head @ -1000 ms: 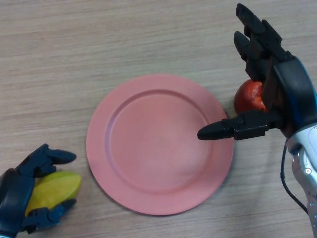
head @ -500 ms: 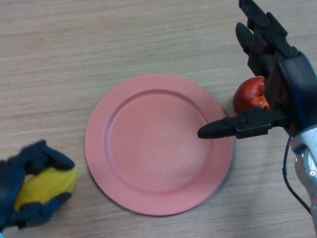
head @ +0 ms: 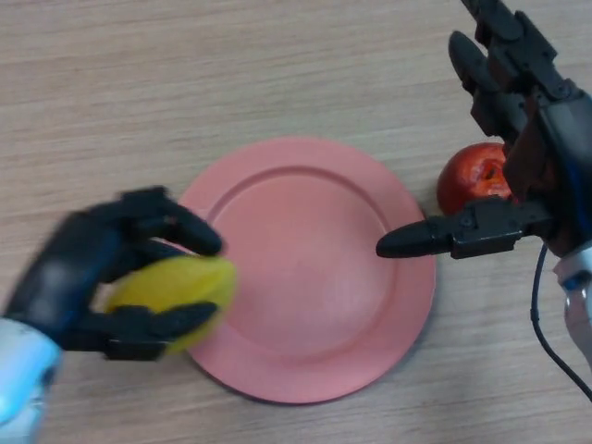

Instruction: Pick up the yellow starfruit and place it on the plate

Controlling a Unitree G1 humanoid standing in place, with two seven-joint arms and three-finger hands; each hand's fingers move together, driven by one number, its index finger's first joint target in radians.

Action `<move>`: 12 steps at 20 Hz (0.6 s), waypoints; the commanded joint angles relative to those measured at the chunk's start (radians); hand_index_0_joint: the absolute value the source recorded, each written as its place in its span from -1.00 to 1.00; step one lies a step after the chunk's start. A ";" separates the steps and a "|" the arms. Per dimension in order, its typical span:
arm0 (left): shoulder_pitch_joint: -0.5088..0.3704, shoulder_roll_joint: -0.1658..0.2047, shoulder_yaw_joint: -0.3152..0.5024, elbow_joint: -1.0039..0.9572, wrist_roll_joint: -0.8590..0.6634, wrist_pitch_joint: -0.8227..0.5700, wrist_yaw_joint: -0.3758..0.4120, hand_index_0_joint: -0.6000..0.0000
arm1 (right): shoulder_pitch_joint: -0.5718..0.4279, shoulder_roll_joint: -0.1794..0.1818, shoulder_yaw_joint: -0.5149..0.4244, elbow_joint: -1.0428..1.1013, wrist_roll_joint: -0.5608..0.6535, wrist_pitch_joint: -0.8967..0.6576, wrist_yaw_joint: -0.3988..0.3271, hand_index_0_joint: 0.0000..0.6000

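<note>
The yellow starfruit (head: pixel 174 287) is off the table, held in my left hand (head: pixel 83 277), whose fingers and thumb curl round it. It hangs over the left rim of the pink plate (head: pixel 314 277), which lies in the middle of the wooden table. My right hand (head: pixel 527 148) stays open at the right, its thumb reaching over the plate's right rim and its fingers pointing away from me.
A red apple-like fruit (head: pixel 474 176) rests on the table just right of the plate, partly hidden under my right hand. Bare wooden table surrounds the plate on all sides.
My left hand has closed on the starfruit, lifted it from the table at the lower left and carried it right, up to the plate's left rim. The right hand has barely moved.
</note>
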 commanded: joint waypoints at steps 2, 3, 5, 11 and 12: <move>-0.047 0.016 -0.037 0.190 0.108 -0.490 0.138 -1.00 | -0.028 -0.036 -0.059 -0.070 0.033 -0.081 -0.032 -1.00; -0.084 -0.007 -0.035 0.305 0.132 -0.665 0.226 -1.00 | -0.032 -0.040 -0.068 -0.071 0.031 -0.081 -0.033 -1.00; -0.161 -0.044 -0.033 0.431 0.123 -0.788 0.360 -1.00 | -0.035 -0.051 -0.081 -0.064 0.015 -0.098 -0.038 -1.00; -0.269 -0.071 -0.092 0.588 0.060 -0.797 0.444 -1.00 | -0.010 -0.074 -0.114 -0.073 0.019 -0.086 -0.027 -1.00; -0.274 -0.072 -0.103 0.597 0.063 -0.795 0.444 -1.00 | -0.010 -0.073 -0.115 -0.071 0.020 -0.086 -0.026 -1.00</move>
